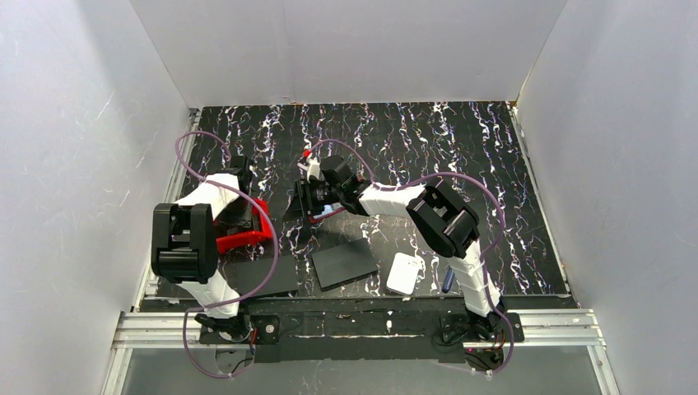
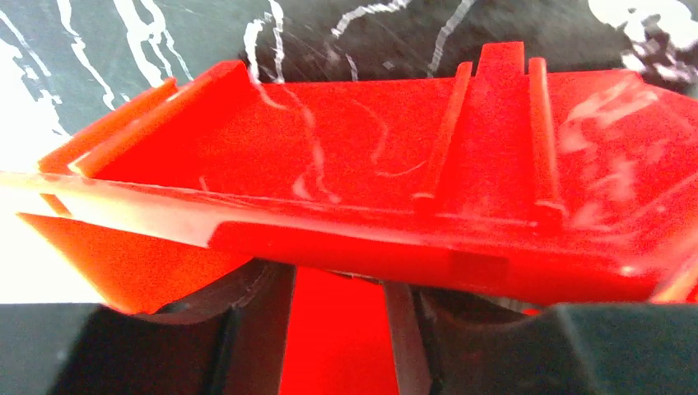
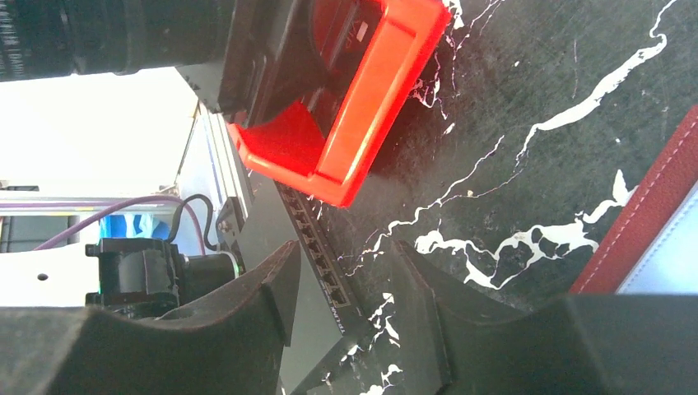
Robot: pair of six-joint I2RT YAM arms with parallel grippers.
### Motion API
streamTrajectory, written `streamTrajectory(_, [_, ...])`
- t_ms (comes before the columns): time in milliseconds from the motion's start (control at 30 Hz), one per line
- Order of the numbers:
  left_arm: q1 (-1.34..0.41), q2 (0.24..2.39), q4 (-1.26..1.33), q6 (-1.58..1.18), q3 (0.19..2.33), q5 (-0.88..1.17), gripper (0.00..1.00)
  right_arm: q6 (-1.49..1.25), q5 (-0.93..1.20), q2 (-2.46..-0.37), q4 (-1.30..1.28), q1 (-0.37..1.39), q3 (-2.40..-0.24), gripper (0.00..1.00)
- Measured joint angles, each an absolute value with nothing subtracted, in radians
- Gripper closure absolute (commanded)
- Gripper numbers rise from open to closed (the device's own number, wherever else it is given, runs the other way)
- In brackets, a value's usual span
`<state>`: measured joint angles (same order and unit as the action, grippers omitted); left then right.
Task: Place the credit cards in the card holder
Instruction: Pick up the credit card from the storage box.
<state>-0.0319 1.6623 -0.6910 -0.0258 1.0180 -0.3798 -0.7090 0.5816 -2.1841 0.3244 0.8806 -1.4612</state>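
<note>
Bare tabletop (image 3: 510, 123) separates red bin (image 3: 362, 107) from card holder (image 3: 638, 218); black sheets (image 1: 344, 263) lie nearer.

One red bin (image 1: 247, 239), two black sheets (image 1: 344, 263), one white pad (image 1: 405, 273) are lying out; one card holder (image 3: 642, 216), one card (image 3: 671, 257).

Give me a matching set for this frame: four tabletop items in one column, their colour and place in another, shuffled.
Things:
1. bin
2. pad
3. sheet
4. card holder

Colour and place:
A. white, near the front edge, right of centre
B. bright red, on the left side of the tabletop
C. dark red, mid-table, with a pale blue card against it
D. black, lying flat, front centre

Pairs: 1-B, 2-A, 3-D, 4-C
</note>
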Motion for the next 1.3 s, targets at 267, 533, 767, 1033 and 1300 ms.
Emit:
streamTrajectory(267, [-0.030,1.645,-0.582,0.023,0.963,-0.513,1.00,-0.706,0.579,-2.174,0.325,0.881,-1.458,0.51])
streamTrajectory(533, [-0.030,1.552,-0.533,0.086,0.926,-0.579,1.00,-0.706,0.579,-2.173,0.326,0.881,-1.458,0.53])
streamTrajectory(767, [-0.030,1.432,-0.558,0.072,0.930,-0.565,1.00,-0.706,0.579,-2.172,0.326,0.881,-1.458,0.53])
streamTrajectory(1033, [-0.028,1.367,-0.633,0.040,0.969,-0.492,0.99,-0.704,0.580,-2.173,0.324,0.881,-1.458,0.47])
streamTrajectory(1300, [0.019,1.375,-0.801,-0.168,1.095,-0.356,0.44,-0.686,0.578,-2.197,0.291,0.886,-1.532,0.23])
